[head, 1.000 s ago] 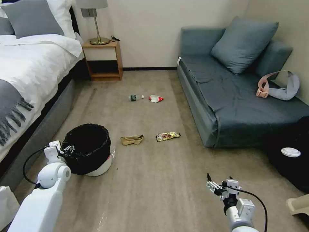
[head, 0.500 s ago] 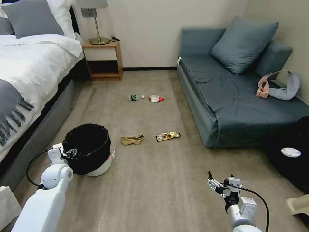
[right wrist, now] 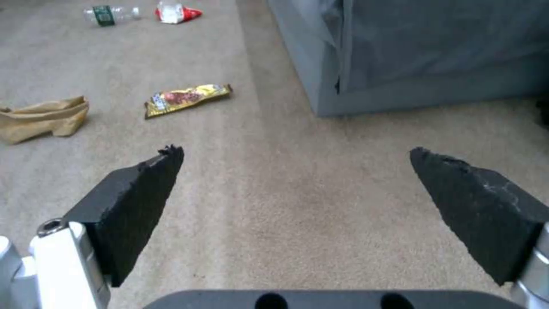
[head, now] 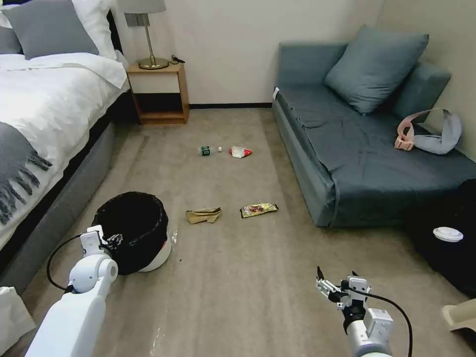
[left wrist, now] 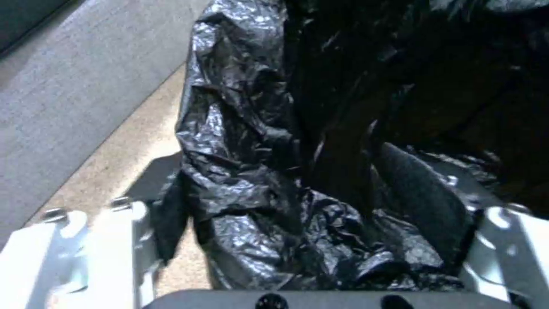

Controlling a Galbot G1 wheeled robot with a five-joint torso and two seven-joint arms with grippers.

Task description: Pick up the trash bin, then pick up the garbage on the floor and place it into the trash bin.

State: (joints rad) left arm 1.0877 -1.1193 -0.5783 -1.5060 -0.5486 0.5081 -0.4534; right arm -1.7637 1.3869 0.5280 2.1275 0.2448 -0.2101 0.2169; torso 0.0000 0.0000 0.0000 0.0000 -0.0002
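Beige bedroom carpet (head: pixel 238 277) carries the round, black-bagged trash bin (head: pixel 133 230) beside the bed. The left gripper (left wrist: pixel 309 240) seemingly closes on its crinkled rim liner, which could slip or tear. The right gripper (right wrist: pixel 297 189) hangs wide open, empty.

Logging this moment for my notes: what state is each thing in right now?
Bin: tilted, left tool closing on its bagged rim.
Right tool: open, empty, above carpet.
Bottle: lying on floor.
Red-white snack bag: on floor.
Paper bag: crumpled, on floor.
Gold wrapper: flat on floor.
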